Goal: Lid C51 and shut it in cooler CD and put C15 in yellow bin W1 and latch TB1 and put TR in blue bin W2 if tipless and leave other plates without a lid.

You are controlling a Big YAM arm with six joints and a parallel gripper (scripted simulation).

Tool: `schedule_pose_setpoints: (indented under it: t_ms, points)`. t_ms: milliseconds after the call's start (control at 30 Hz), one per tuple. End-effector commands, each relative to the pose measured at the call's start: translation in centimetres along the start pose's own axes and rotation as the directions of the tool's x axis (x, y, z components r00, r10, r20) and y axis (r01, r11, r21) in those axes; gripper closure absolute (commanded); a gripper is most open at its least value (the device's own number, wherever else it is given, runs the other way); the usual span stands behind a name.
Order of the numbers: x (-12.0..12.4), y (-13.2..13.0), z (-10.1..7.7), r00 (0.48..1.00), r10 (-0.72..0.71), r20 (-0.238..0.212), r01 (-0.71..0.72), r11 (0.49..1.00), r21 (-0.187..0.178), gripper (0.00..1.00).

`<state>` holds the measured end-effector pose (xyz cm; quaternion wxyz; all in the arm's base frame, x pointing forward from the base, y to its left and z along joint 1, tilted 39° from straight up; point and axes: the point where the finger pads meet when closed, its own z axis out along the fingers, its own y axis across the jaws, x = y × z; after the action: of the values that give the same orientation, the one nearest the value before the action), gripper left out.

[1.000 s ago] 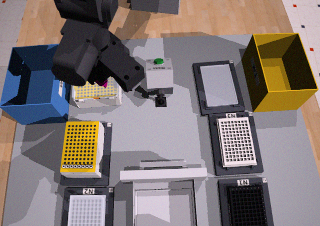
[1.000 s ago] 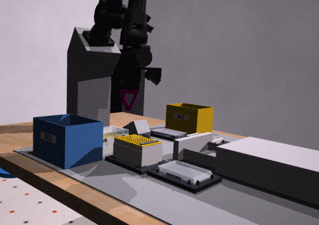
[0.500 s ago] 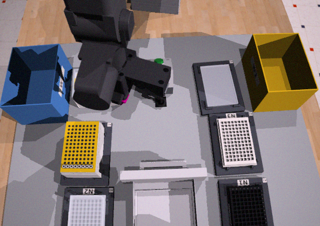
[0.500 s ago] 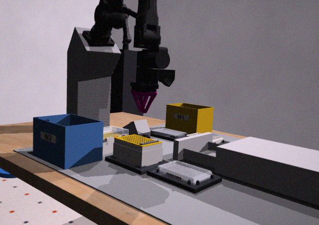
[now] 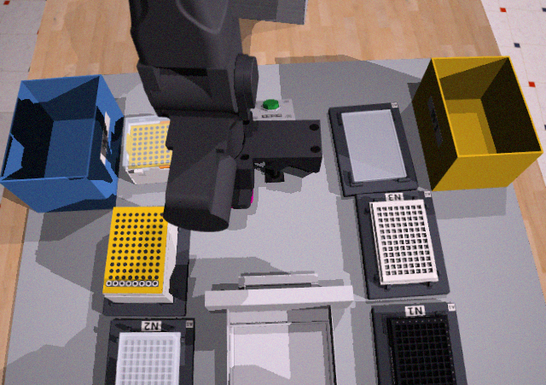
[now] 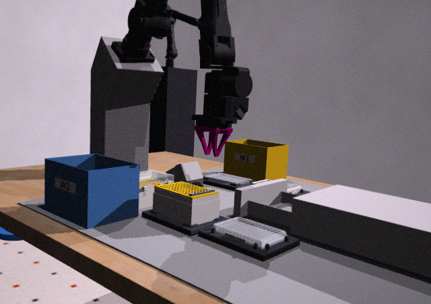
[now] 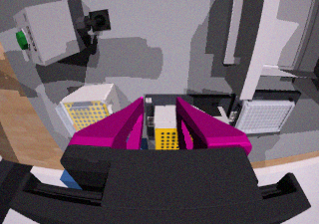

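My gripper point(image 6: 213, 143) hangs high above the mat between the DONE box and the tip rack, fingers part open with nothing between them; it also shows in the wrist view point(image 7: 159, 108). The clear plate point(image 5: 148, 358) sits in nest N2 without a lid. The white plate point(image 5: 403, 241) sits in N3. The lid point(image 5: 374, 144) lies in the lid park. The tip box TB1 point(image 5: 145, 144) stands next to the blue bin W2 point(image 5: 57, 142). The tip rack TR point(image 5: 136, 250) shows one row of tips at its near edge. The cooler drawer CD point(image 5: 280, 346) stands open.
The yellow bin W1 point(image 5: 480, 120) stands at the far right. A black plate point(image 5: 419, 350) sits in N1. The green DONE key point(image 5: 270, 104) is on its grey box, partly under the arm. The cooler housing point(image 6: 361, 217) is long and grey.
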<state>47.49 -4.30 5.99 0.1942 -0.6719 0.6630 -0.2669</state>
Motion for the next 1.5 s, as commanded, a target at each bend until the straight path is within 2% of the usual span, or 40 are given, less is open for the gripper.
schedule_pose_setpoints:
  t_ms: [0,233,267,300,733,800,833,867,1000,1033,1233,1300,1467]
  points:
    - [-1.2,-2.0,0.0,0.999,-0.046,0.011,0.045,0.999,0.011,0.70]
    - [-2.5,-3.7,0.1,1.000,-0.024,0.011,0.024,1.000,0.012,0.70]
    - [-2.6,-4.6,-0.4,1.000,-0.022,0.010,0.022,0.999,0.029,0.70]
    - [-2.9,-4.4,0.2,1.000,-0.024,0.011,0.024,1.000,0.013,0.70]
    - [-6.1,-8.8,0.5,1.000,-0.024,0.012,0.024,1.000,0.018,0.70]
    - [-6.1,-8.8,0.5,1.000,-0.024,0.012,0.024,1.000,0.018,0.70]
    - [-6.2,-10.1,-0.6,1.000,-0.021,0.012,0.020,0.999,0.045,0.70]
    - [-6.6,-9.5,0.5,1.000,-0.024,0.012,0.024,1.000,0.019,0.70]
    - [-7.1,-10.1,0.5,1.000,-0.024,0.015,0.024,1.000,0.020,0.70]
    - [-6.4,-10.8,-0.2,1.000,-0.013,0.008,0.013,0.999,0.037,0.70]
    - [-6.3,-10.3,0.0,1.000,-0.023,0.007,0.022,0.999,0.037,0.70]
    - [-6.0,-10.6,0.9,1.000,-0.005,0.003,0.005,0.999,0.037,0.70]
    - [-5.8,-10.7,1.4,1.000,-0.002,0.001,0.002,0.999,0.040,0.70]
